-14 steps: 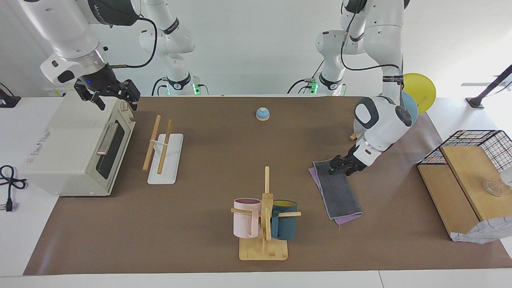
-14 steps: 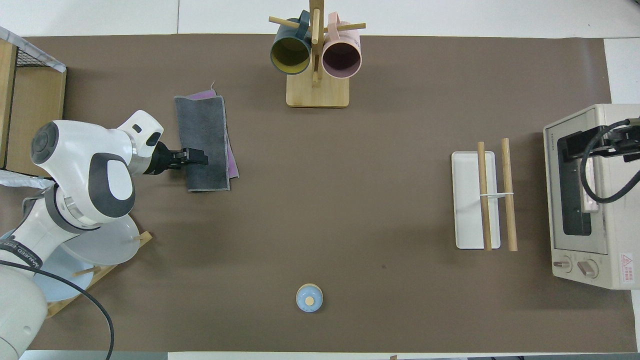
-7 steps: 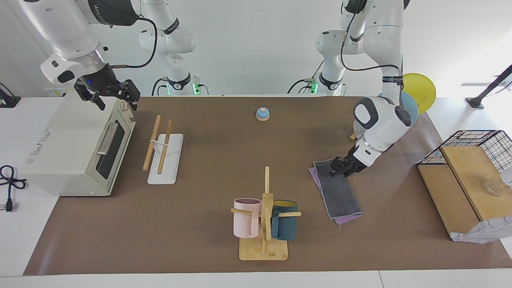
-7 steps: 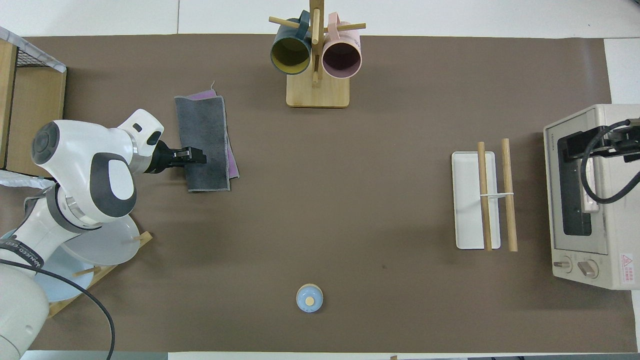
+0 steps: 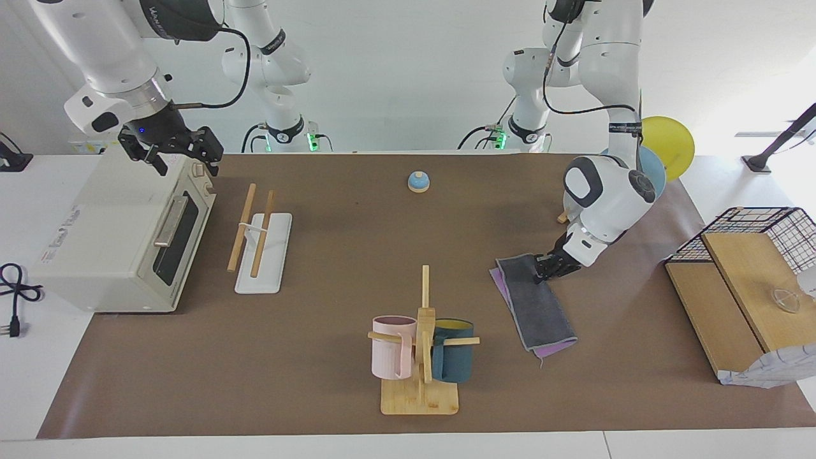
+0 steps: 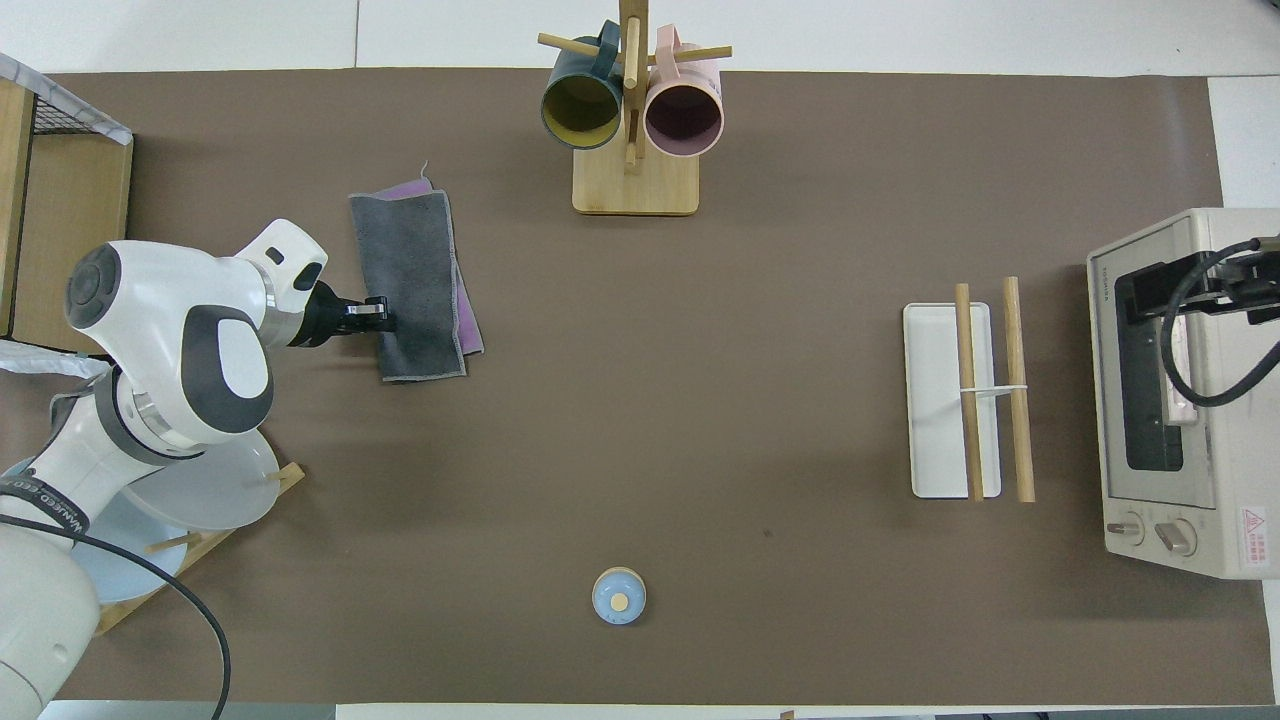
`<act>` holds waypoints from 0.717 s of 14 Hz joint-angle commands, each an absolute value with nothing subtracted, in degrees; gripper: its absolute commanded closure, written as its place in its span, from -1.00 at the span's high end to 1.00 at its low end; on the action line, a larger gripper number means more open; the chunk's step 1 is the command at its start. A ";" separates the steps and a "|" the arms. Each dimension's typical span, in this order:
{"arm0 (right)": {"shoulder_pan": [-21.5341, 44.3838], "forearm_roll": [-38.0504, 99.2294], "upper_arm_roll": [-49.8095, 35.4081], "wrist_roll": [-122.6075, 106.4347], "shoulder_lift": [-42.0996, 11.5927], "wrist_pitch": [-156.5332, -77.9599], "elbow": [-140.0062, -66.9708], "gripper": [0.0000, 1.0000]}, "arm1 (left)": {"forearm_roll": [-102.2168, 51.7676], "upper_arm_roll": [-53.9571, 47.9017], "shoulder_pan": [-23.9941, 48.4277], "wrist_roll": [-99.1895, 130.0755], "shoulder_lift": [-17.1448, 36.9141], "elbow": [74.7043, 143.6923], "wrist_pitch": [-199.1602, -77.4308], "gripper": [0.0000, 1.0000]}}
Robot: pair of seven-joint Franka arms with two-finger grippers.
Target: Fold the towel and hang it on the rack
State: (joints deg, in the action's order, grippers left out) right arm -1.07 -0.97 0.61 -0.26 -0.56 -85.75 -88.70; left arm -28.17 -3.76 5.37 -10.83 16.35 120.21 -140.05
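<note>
**Towel folded once, left claw at its edge, hanging not yet begun**

Table [image 5: 331,382]: brown mat, with the oven [image 5: 121,236] at the right arm's end. My right claw [image 5: 185,153] hangs over the oven's top corner and waits; its fingers stand spread, holding nothing.

Rack [image 5: 258,239]: sits beside the oven, both rods bare, well apart from the towel.

Mug tree [image 5: 421,344]: stands between rack and towel, farther from me than both.

Towel [image 5: 539,306]: lies flat toward the left arm's end as a long strip, dark grey face up, purple showing along one long edge and at the end farther from me.

Left claw [image 5: 542,269]: low at the towel's long edge, on the half nearer to me. In the overhead view it [image 6: 372,316] sits right at that edge. Whether the fingers pinch the cloth I cannot tell.

Judgement: the folding step is in hand or just finishing. Next move calls for a firm pinch on both layers, a lift clear of the mat, and a long carry to the rack, passing on my side of the mug tree, then a drape over a rod.
</note>
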 commanded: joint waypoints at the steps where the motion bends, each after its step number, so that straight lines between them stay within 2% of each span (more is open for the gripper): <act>1: -1.14 -1.05 0.79 -1.58 0.53 -85.87 -90.09 1.00 | -29.18 -3.69 4.84 -10.99 17.05 119.27 -140.36 -1.00; 4: -1.14 -1.05 0.79 -1.58 0.53 -85.87 -90.09 1.00 | -29.18 -3.60 3.70 -7.23 16.18 115.86 -134.59 -1.00; 10: -1.14 -1.05 0.79 -1.58 0.53 -85.87 -90.09 1.00 | -23.57 -3.78 4.39 23.93 12.92 107.77 -122.63 -1.00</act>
